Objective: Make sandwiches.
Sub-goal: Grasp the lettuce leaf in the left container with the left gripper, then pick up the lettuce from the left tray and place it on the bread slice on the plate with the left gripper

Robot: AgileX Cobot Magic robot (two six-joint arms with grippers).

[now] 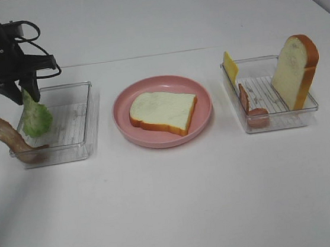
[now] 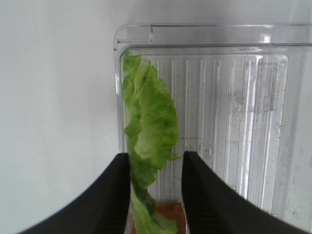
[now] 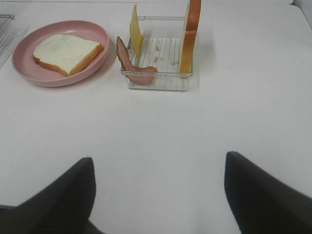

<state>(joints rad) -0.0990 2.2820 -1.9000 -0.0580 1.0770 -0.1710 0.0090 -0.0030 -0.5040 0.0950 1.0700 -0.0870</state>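
A green lettuce leaf stands upright at the left end of the left clear tray. My left gripper is over it, fingers straddling the top of the leaf. In the left wrist view the lettuce passes between the two black fingers; one touches it and a narrow gap shows at the other. A bread slice lies flat on the pink plate. My right gripper hangs open over bare table, holding nothing.
A bacon strip leans over the left tray's near corner. The right tray holds a yellow cheese slice, bacon and an upright bread slice. The same tray and plate show in the right wrist view.
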